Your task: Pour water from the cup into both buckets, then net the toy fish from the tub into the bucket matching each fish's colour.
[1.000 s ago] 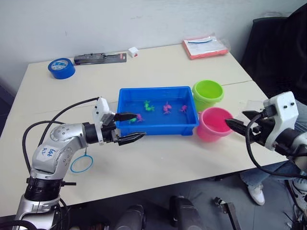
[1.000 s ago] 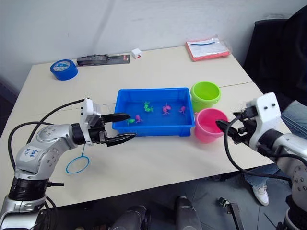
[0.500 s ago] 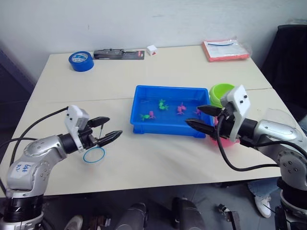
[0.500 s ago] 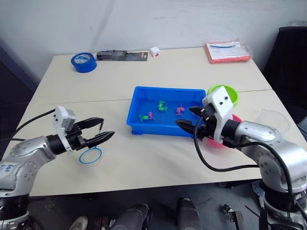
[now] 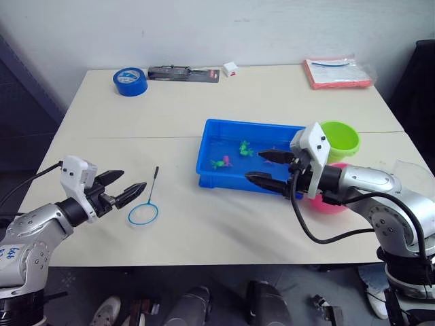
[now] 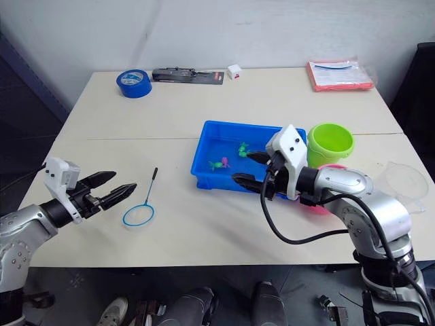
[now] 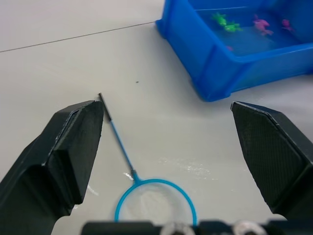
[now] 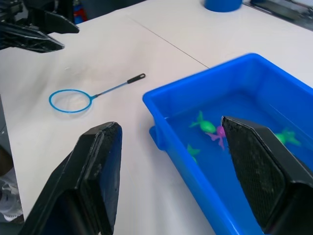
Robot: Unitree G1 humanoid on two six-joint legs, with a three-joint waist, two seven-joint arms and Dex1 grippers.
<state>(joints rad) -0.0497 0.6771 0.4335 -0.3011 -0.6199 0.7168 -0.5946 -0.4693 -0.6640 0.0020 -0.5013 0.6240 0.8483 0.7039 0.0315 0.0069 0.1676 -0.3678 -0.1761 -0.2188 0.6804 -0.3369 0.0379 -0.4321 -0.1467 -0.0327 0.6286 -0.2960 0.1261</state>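
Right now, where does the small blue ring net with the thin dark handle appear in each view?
Left eye view: small blue ring net on the table, ahead of the left end effector.
Right eye view: same place.
Left wrist view: between that end effector's open fingers.
Right wrist view: lying apart from the tub.
Shared landmark: bright blue plastic tub.

Handwritten blue marks are seen on a white label [image 5: 9,252] on the left arm, but they cannot be read with certainty. No other text or number is legible.
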